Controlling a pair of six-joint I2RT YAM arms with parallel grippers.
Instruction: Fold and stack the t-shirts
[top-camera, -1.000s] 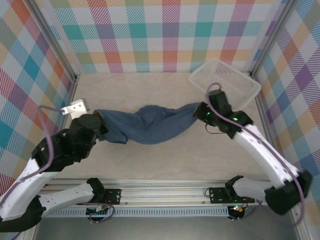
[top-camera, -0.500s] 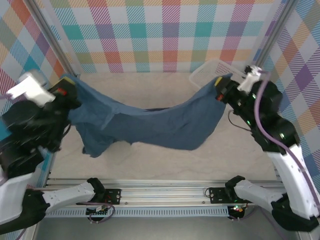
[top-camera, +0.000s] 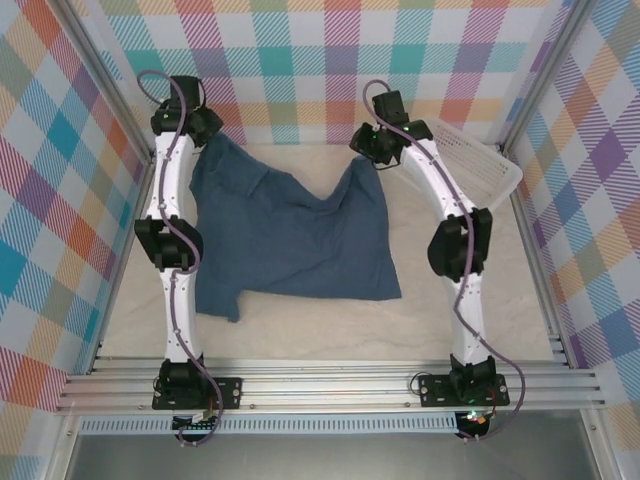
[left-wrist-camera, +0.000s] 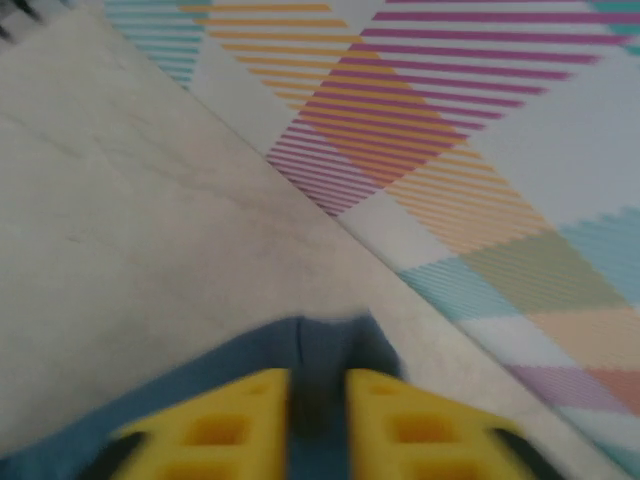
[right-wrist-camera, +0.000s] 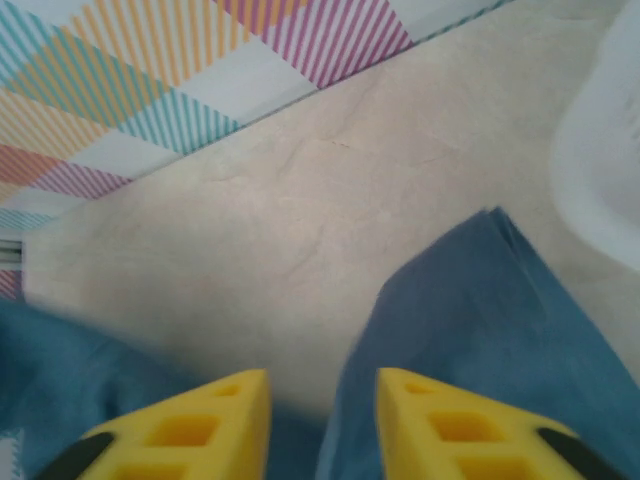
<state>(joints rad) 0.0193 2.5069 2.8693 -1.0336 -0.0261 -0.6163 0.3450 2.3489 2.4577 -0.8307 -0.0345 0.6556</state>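
Note:
The dark slate-blue t-shirt (top-camera: 290, 235) has its near part spread on the table, its two far corners still up in the air and pointing toward the back wall. My left gripper (top-camera: 205, 138) is at the far left corner. In the left wrist view its yellow fingers (left-wrist-camera: 230, 410) stand a little apart, gripper (left-wrist-camera: 318, 378) open, with the shirt's corner (left-wrist-camera: 330, 340) lying in and beyond the gap. My right gripper (top-camera: 365, 152) is at the far right corner. In the right wrist view the gripper (right-wrist-camera: 322, 378) is open, bare table showing between its fingers and the shirt (right-wrist-camera: 480, 310) just to the right.
A white mesh basket (top-camera: 470, 165) stands at the back right, close to the right arm, and its blurred edge (right-wrist-camera: 605, 190) is at the right of the right wrist view. The checked back wall (top-camera: 320, 70) is just beyond both grippers.
The shirt hung stretched in the air between both shut grippers; now its near part lies on the table, its far corners still up by the grippers. Both arms have reached out to the back, and both pairs of jaws have parted.

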